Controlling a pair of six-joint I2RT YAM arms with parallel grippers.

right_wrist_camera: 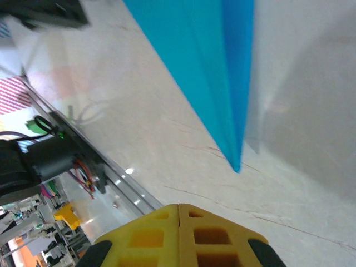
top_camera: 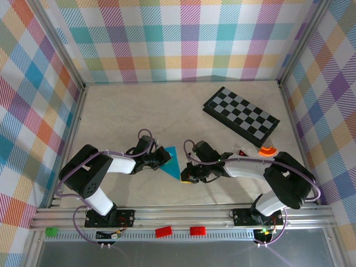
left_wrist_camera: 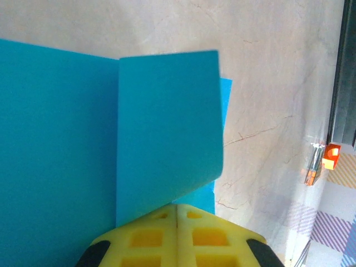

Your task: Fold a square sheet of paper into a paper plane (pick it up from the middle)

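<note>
On the table (top_camera: 128, 111), near 6 o'clock, lies one folded paper (top_camera: 172, 161); one board (top_camera: 240, 113) sits at 2 o'clock. The left gripper (left_wrist_camera: 178, 207) is closed, its tips meeting the paper's raised flap. The right gripper (right_wrist_camera: 178, 207), closed and empty, faces the paper's pointed tip.

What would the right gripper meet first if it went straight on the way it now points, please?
Probably the square sheet of paper, whose pointed corner lies just ahead of the shut right gripper; depth is unclear, so the table might come first.
</note>
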